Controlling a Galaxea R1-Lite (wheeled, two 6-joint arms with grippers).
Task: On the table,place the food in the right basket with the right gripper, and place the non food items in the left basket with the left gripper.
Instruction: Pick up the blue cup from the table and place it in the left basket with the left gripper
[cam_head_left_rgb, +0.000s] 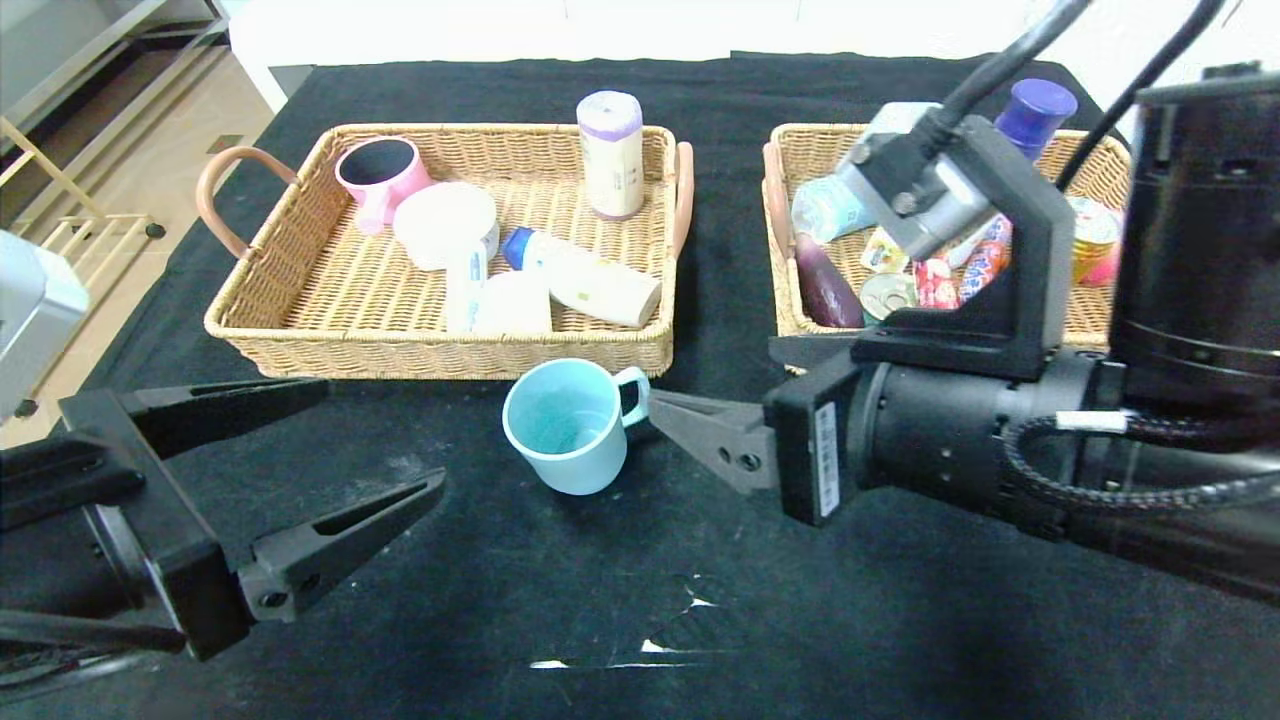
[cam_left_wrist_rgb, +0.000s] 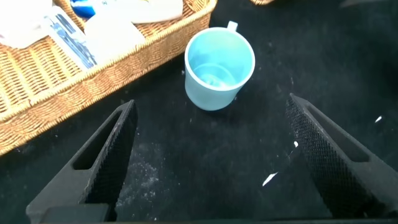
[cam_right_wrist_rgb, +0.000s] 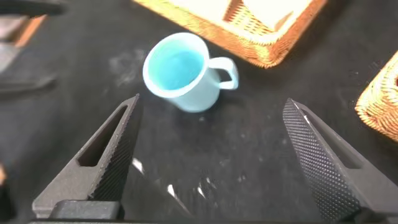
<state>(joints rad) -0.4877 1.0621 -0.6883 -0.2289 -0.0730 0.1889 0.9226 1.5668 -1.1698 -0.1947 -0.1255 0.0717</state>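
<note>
the teal mug (cam_head_left_rgb: 568, 428) stands upright on the black worktop (cam_head_left_rgb: 620, 600), just in front of the left basket (cam_head_left_rgb: 300, 330) (its handle turned toward the right gripper (cam_right_wrist_rgb: 211, 155)). that gripper hangs just beside the handle, jaws wide apart, holding nothing. the left gripper (cam_left_wrist_rgb: 211, 165) waits near the mug, jaws apart too.

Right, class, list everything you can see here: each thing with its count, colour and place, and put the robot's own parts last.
Table: one, black cloth, under everything.
Left basket: one, tan wicker, far left; holds a pink mug, a white round tub, pale bottles.
Right basket: one, tan wicker, far right; holds mixed food packs and a purple-capped bottle.
Teal mug: one, upright on the cloth in front of the left basket.
Left gripper: black, open, near left.
Right gripper: black, open, beside the mug's handle.
</note>
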